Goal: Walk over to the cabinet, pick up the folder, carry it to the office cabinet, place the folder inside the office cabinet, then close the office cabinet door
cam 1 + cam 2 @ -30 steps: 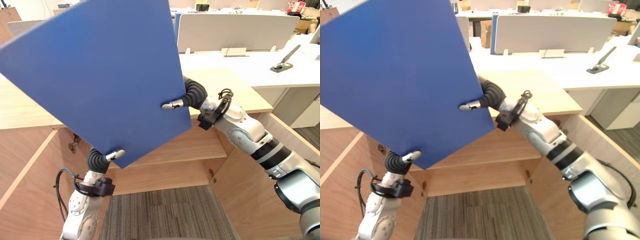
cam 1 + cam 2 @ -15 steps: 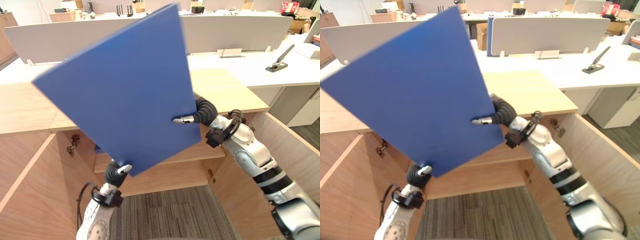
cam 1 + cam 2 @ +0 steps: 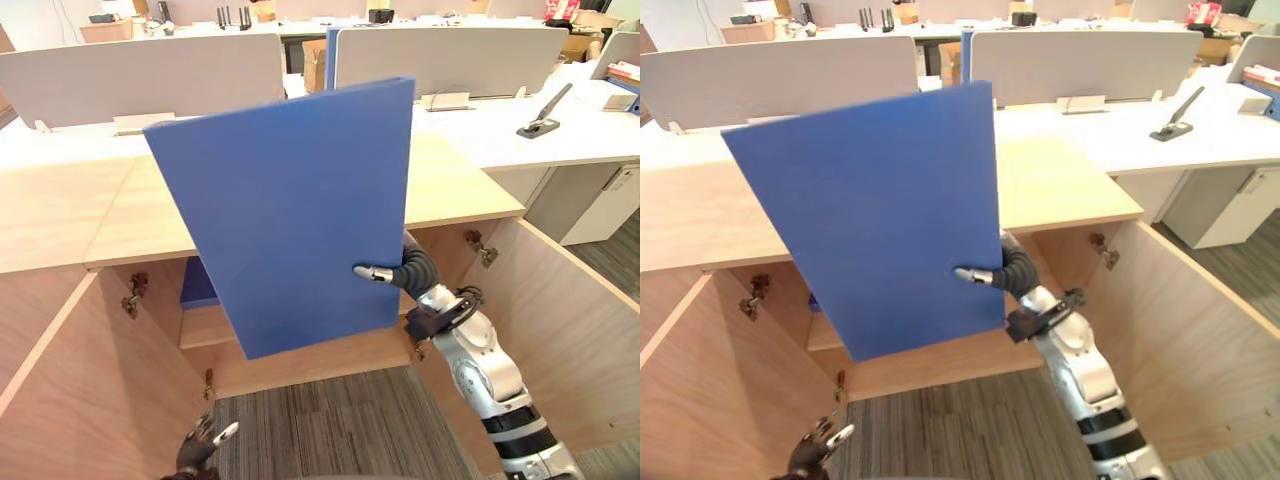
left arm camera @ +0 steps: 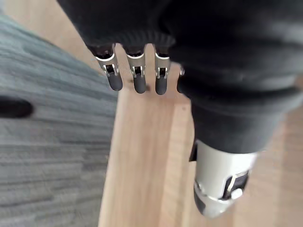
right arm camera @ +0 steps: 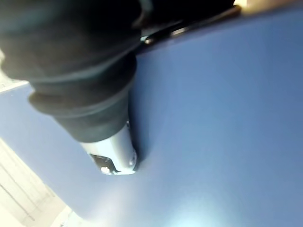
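The blue folder (image 3: 290, 210) stands nearly upright in front of the open wooden office cabinet (image 3: 460, 180) and hides much of its opening. My right hand (image 3: 374, 271) grips the folder's right edge: the thumb lies on the front face and the fingers are hidden behind. In the right wrist view that thumb presses on the blue folder (image 5: 213, 118). My left hand (image 3: 203, 443) hangs low, away from the folder, open with fingers spread. In the left wrist view its fingers (image 4: 136, 78) point down, straight and holding nothing.
Both cabinet doors stand wide open, the left door (image 3: 60, 390) and the right door (image 3: 560, 330). Another blue item (image 3: 198, 285) lies on the inner shelf (image 3: 205, 328). White desks with partition panels stand behind, one with a dark tool (image 3: 540, 115). Grey carpet (image 3: 330, 430) lies below.
My left hand has let go of the folder's lower corner and dropped well down. The right hand alone has carried the folder lower, more upright, nearer the cabinet opening. The camera has shifted.
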